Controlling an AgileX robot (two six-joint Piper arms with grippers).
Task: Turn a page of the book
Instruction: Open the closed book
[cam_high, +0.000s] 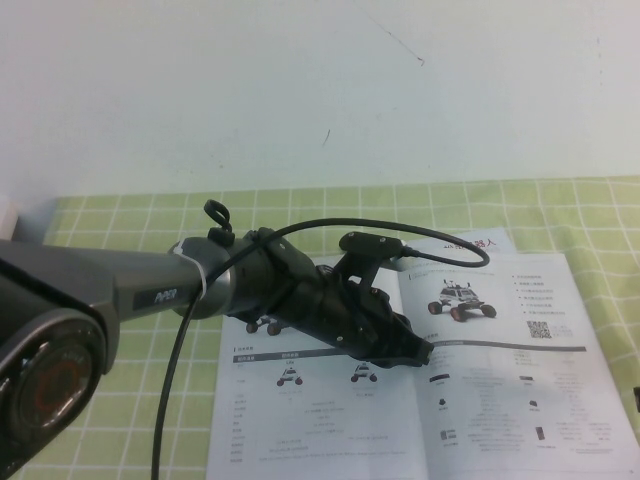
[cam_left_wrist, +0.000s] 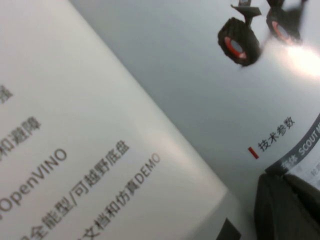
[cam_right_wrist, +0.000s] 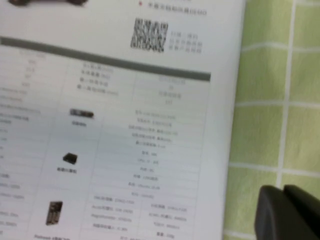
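You have a green checked cloth (cam_high: 120, 215) covering the table, with a white wall (cam_high: 300, 80) behind it. The book (cam_high: 500, 400) lies open and flat on that cloth, on the near right part of it, both pages facing up. Its right page carries a rover photo (cam_high: 462, 298) near the top, a QR code (cam_high: 541, 329) to the right of that photo, and a grey table of small print lower down. Its left page shows two small rover pictures above more rows of text.

Your left arm (cam_high: 150, 285) reaches in from the left edge and crosses above the book's left page, a black cable (cam_high: 180, 370) looping off it. The left gripper (cam_high: 405, 350) sits low over the book's centre fold, just below the rover photo. From its wrist camera you see glossy page with a red-rimmed wheel and Chinese print filling the view, and a dark finger (cam_left_wrist: 287, 205) resting at the page; you cannot tell whether its jaws are apart or together.

Your right gripper (cam_right_wrist: 290, 212) is over the cloth just beside the book's right edge, below the level of the QR code. Only its dark tips show there, and its jaws are together, with nothing between them.
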